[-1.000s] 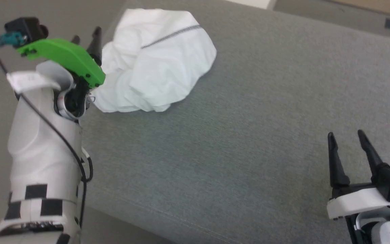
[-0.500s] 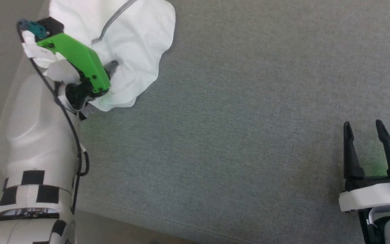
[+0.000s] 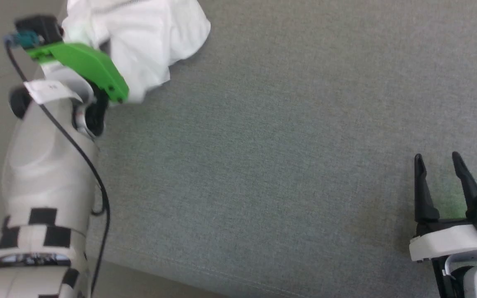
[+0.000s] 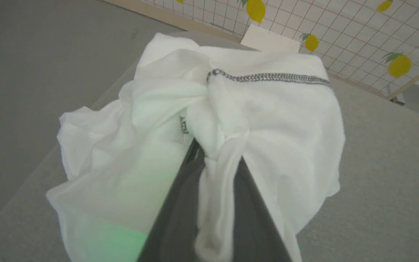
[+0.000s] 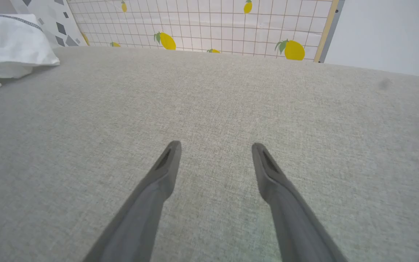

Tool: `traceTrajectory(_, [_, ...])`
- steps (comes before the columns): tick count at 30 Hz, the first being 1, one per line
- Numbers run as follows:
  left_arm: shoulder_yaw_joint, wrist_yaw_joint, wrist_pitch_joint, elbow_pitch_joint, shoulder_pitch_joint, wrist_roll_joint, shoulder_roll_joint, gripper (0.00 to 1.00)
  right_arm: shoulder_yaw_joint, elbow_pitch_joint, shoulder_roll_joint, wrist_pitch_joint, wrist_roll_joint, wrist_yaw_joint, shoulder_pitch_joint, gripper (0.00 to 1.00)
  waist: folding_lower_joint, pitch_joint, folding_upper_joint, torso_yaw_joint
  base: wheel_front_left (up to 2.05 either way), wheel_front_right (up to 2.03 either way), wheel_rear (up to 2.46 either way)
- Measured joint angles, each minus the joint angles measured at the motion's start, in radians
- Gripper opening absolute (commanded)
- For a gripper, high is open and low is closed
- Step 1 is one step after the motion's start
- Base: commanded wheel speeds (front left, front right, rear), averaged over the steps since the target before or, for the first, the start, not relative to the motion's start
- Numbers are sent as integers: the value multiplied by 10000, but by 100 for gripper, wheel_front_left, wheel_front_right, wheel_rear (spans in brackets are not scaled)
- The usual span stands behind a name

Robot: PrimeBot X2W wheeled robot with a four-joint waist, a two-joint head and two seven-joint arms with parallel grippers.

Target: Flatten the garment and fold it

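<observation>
A fold of the crumpled garment [image 4: 275,120], heaped just ahead of the left tool [image 4: 218,153], is clenched between its fingers [image 4: 180,203], apparently for spreading, while the right tool [image 5: 215,146] is held released, well apart, above the surface [image 5: 209,91].

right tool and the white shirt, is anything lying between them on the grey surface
No: the grey surface between the right tool and the crumpled garment is bare, as the head and right wrist views show.
</observation>
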Motion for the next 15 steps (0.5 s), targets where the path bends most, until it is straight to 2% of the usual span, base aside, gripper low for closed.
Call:
traceTrajectory(2, [-136, -178, -587, -265, -444, 182, 146, 0, 48, 221, 0, -92, 121, 0, 0, 100, 0, -270, 0, 30, 0, 0, 0])
traceTrajectory(7, [-706, -535, -1271, -1208, -1872, 445, 439, 0, 23, 692, 2, -364, 476, 0, -1, 100, 0, -922, 0, -14, 0, 0, 0])
traceTrajectory(11, [-1074, -683, -1404, -2034, -3338, 420, 516, 0, 165, 1227, 4, -550, 727, 0, 2, 100, -2, -1529, 0, -301, 0, 0, 0])
traceTrajectory(15, [-1243, -692, -1323, -2437, -4193, -44, 380, 0, 174, 1662, -2, -696, 1026, 0, 12, 100, -1, -1869, 0, -766, 0, 0, 0])
